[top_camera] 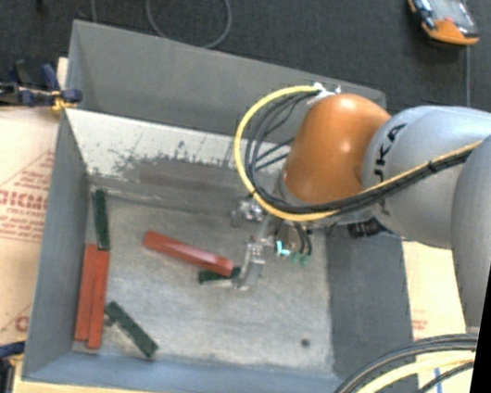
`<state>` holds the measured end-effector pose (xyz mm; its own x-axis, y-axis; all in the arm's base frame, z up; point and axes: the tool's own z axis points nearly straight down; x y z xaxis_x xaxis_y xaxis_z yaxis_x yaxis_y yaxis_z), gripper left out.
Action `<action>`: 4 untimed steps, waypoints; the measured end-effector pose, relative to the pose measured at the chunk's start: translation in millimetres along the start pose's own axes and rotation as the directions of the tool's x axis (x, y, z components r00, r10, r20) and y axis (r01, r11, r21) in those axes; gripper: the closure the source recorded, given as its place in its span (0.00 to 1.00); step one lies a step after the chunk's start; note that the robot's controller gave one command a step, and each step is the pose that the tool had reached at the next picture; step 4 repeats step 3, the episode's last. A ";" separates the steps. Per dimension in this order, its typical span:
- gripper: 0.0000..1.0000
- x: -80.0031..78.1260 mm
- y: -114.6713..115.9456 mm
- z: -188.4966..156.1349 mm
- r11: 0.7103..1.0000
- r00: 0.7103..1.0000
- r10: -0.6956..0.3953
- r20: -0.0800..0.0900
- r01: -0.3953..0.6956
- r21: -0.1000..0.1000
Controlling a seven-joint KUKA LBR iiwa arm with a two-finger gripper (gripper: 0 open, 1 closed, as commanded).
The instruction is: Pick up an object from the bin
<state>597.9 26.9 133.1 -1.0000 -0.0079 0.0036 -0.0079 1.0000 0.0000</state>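
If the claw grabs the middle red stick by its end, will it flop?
Probably not: the red stick lies straight, so it looks stiff. It is thin, so likely light. Held at the end near the claw, it may tilt down.

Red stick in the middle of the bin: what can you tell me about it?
The long, thin red stick looks smooth, maybe plastic, all one colour. It lies flat on the floor of the grey metal bin, near the middle, slanting slightly. Its end on the picture's right reaches the robot's claw and sits against a short dark green block. Whether the claw touches it is unclear.
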 end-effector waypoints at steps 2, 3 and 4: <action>1.00 -12.7 58.0 61.4 1.000 1.000 -0.025 0.009 0.025 -0.001; 1.00 5.5 37.8 -82.2 1.000 1.000 0.013 0.015 -0.013 -0.001; 1.00 5.5 37.8 -82.2 1.000 1.000 0.013 0.015 -0.013 -0.001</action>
